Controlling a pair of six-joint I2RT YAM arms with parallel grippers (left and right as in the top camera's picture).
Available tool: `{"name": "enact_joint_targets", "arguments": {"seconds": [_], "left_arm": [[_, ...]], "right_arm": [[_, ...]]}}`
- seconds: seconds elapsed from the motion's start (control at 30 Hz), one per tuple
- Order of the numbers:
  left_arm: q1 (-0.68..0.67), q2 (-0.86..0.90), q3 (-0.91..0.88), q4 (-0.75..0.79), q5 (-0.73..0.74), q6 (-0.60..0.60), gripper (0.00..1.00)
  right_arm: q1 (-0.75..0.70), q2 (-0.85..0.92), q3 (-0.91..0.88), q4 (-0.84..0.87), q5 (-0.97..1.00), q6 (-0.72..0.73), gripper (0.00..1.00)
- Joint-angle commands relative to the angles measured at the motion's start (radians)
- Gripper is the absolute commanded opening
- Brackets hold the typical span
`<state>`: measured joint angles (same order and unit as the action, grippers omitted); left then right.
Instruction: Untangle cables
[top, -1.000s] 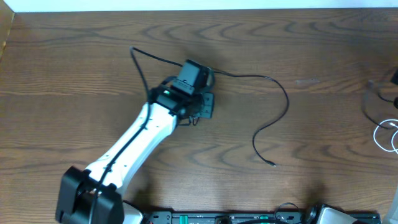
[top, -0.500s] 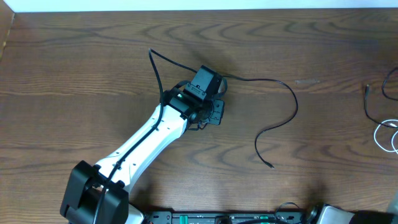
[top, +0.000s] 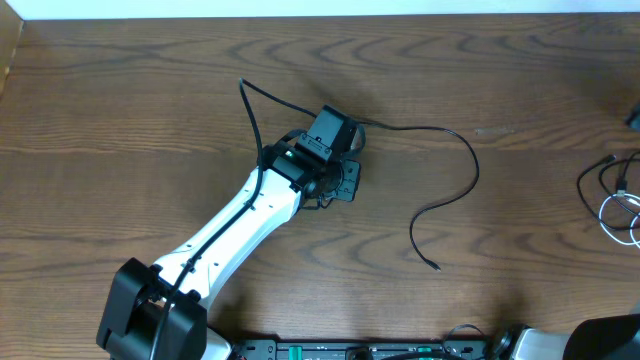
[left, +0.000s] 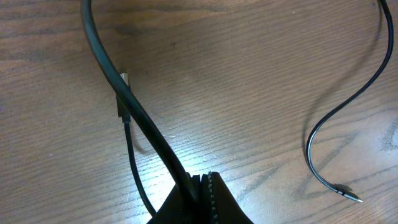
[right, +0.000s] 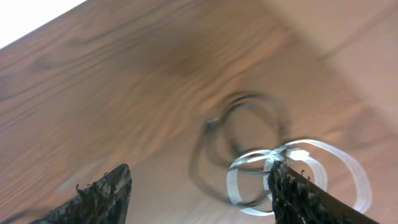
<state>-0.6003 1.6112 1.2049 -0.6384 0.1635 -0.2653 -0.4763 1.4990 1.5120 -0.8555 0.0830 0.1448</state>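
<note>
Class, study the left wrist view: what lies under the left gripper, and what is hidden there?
A black cable runs in between the fingers of the shut left gripper, with bare wooden table beneath. The clamped stretch of cable is covered by the fingers.

From overhead I see the table (top: 520, 80) in even, fairly bright light. The arm (top: 240, 215) throws only a soft shadow close around the left gripper (top: 345, 182). The white strip (top: 320, 8) at the far edge is burnt out. My left wrist view is sharp, with a pale glare on the wood just ahead of the fingers (left: 217, 202); the black cable (left: 143, 124) nearest them looks slightly soft. The right wrist view is badly blurred: the cables (right: 283, 150) ahead of the right fingers (right: 99, 193) smear into doubled lines.
</note>
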Motion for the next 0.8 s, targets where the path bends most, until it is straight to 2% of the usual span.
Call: {"name": "enact_joint_targets", "arguments": {"seconds": [0.0, 0.27, 0.5, 0.77], "left_arm": [[-0.002, 0.002, -0.008, 0.000, 0.009, -0.003, 0.08], [-0.002, 0.002, -0.008, 0.000, 0.009, -0.003, 0.08], [-0.002, 0.002, -0.008, -0.001, 0.009, -0.003, 0.07], [-0.002, 0.002, -0.008, 0.000, 0.009, -0.003, 0.07]], "right_arm": [[0.047, 0.007, 0.015, -0.050, -0.287, 0.012, 0.66], [0.206, 0.019, -0.008, -0.205, -0.325, 0.011, 0.68], [0.382, 0.040, -0.149, -0.183, -0.322, 0.021, 0.67], [0.531, 0.040, -0.349, -0.112, -0.322, 0.228, 0.65]]}}
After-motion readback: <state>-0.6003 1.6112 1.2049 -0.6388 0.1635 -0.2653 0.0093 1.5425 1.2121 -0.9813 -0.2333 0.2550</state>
